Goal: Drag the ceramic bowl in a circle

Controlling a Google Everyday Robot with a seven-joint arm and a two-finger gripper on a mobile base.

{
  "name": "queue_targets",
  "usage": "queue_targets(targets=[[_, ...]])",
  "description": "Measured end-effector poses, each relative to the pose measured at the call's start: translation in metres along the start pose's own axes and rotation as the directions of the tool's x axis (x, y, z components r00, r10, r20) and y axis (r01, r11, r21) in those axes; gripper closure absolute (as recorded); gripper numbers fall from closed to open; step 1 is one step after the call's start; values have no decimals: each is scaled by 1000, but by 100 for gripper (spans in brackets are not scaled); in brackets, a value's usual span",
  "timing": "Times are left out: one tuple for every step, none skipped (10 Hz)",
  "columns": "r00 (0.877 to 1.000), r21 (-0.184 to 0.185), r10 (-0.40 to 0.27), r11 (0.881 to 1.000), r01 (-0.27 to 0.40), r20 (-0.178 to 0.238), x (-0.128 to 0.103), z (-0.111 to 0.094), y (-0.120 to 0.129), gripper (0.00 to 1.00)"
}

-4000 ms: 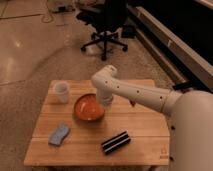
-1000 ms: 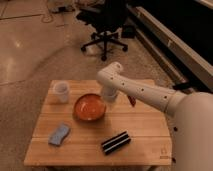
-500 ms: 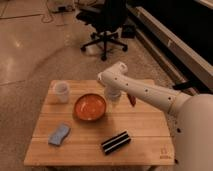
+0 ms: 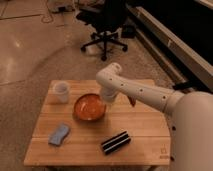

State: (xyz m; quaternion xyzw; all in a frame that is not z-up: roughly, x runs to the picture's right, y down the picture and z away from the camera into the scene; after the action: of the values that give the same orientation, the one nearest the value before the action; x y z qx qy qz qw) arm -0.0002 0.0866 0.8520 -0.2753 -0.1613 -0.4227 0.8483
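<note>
The ceramic bowl (image 4: 90,107) is wide, shallow and glossy orange-red inside. It sits on the wooden table (image 4: 145,125), left of the middle. My gripper (image 4: 108,98) hangs from the white arm (image 4: 145,93) and points down at the bowl's right rim. I cannot tell whether it touches the rim. The arm reaches in from the right.
A small white cup (image 4: 61,91) stands at the table's back left, close to the bowl. A blue sponge (image 4: 59,134) lies front left and a black oblong object (image 4: 116,142) front middle. A small red thing (image 4: 131,100) shows behind the arm. An office chair (image 4: 105,25) stands on the floor beyond.
The gripper has hardly moved and is still by the bowl's right rim. The bowl has hardly shifted.
</note>
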Motion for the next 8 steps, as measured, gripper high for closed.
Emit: queue_targets(targets=[[1000,-1,13,1000,-13,-7,-5,2,3,58],[1000,4,28,1000,-28,-8,-8,8,-2,58],[999,14,34,999,-34,-4,-9,15,-6,58],[999,3,42,999,-42,-3,-3,17,-2,58],[1000,2,23,1000,-23,-2,-3,18,-8,58],[1000,3,15,1000,-15,-2,-4,18,-10,58],[1000,11,27,1000,-27,-5,4,21,-6,58],[999,12,45,999,-45,-5,14,26,-3,58]])
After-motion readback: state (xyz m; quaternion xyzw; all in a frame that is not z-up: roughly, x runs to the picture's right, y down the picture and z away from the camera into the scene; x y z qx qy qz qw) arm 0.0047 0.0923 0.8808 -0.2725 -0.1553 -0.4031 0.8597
